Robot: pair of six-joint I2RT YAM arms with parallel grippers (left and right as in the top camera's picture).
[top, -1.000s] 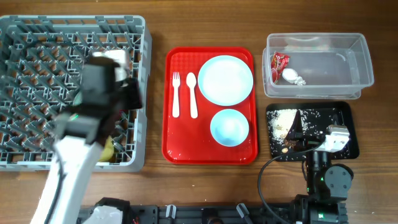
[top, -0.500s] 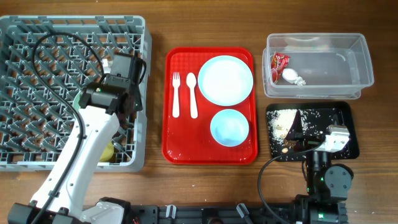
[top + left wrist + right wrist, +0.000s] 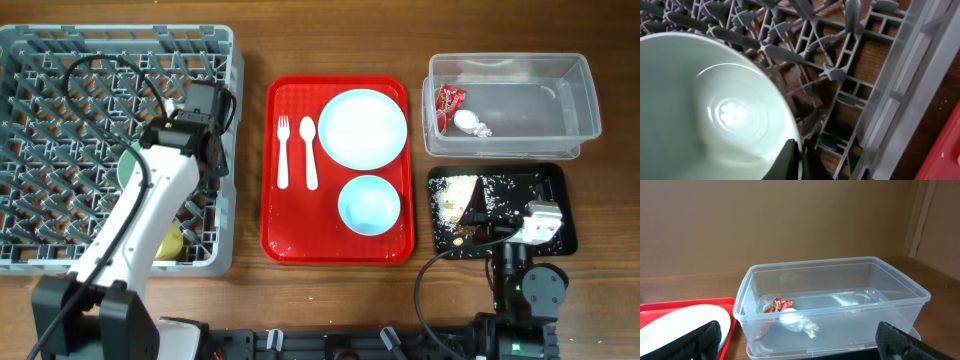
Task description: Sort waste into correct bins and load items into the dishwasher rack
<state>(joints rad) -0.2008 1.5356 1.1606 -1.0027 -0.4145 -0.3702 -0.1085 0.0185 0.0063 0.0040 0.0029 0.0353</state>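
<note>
Pale green bowl stands, prob. tilted, among pegs at right side of grey rack.

Left wrist view: at bottom centre my left gripper pinches the rim of the pale green round bowl; the grey plastic pegged rack fills the upper right.

This looks like a robotics lab bench set up as a mock dish-clearing station. 2 robot arms, a white one on the left and a black one on the right, stand at the front edge of a wooden table, with a black cable looping out from the mounts. The props are canteen ware: a grey peg rack, a red tray, a clear tub and a black tray. Behind the table is a bare brown wall.
</note>
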